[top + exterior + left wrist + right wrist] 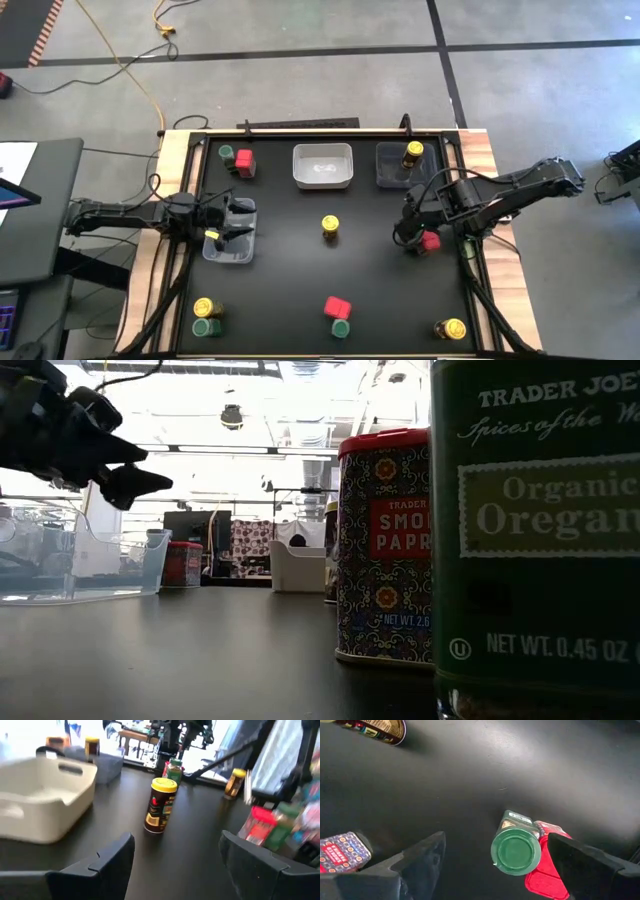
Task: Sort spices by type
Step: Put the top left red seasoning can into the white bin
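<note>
Hovering over the right side of the black table (pixel 300 250), the right gripper (pixel 412 238) hangs with its jaws wide apart above a round green-lidded jar (pixel 516 850) and a red square-topped box (pixel 547 870) that stand touching each other. Neither is held yet. To do this pickup well, the fingers should probably straddle the jar alone and come straight down, since the box crowds one side and could be knocked or pinched with it.

Over at the left edge, the left gripper (pixel 228 232) waits above a clear plastic tray (pixel 232 252), jaws likewise apart and empty. A round yellow-lidded jar (pixel 330 226) stands alone mid-table. Other spices sit in pairs at the left corners and the middle of the near edge, a lone yellow-lidded jar stands at the near-right corner, and one more yellow-lidded jar rests in a second clear tray (pixel 385 172) at the far edge, beside a white rectangular bin (pixel 322 166).

From overhead, the arm hides the green jar; only the right wrist camera reveals it beside the box. At table height, the camera reads labels on another near pair, paprika on a red-topped tin (pixel 385 545) and oregano on a dark green jar (pixel 535 540), which no other view resolves.
</note>
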Robot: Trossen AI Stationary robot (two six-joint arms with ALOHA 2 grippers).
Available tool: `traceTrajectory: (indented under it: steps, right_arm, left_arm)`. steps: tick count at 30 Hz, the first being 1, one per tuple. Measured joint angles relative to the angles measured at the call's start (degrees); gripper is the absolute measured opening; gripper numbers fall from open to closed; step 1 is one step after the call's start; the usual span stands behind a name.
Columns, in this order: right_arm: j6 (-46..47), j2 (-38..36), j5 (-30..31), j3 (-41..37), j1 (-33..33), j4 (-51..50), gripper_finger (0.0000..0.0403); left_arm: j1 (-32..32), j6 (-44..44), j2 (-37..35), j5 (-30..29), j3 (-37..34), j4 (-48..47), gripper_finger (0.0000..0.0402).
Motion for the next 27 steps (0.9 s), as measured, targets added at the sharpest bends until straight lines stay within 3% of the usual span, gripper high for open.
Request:
traceTrajectory:
  steps: [7, 19, 27]
  right_arm:
    - [1.1, 0.0, 0.0, 0.0, 0.0, 0.0, 0.0375]
    - [1.1, 0.0, 0.0, 0.0, 0.0, 0.0, 0.0375]
    - [1.0, 0.0, 0.0, 0.0, 0.0, 0.1, 0.0375]
  left_arm:
    - [0.0, -10.4, 0.0, 0.0, 0.0, 0.0, 0.0279]
    - [0.0, -11.0, 0.0, -1.4, 0.4, 2.8, 0.0279]
    - [0.0, -3.2, 1.2, -13.8, 9.8, -5.9, 0.0279]
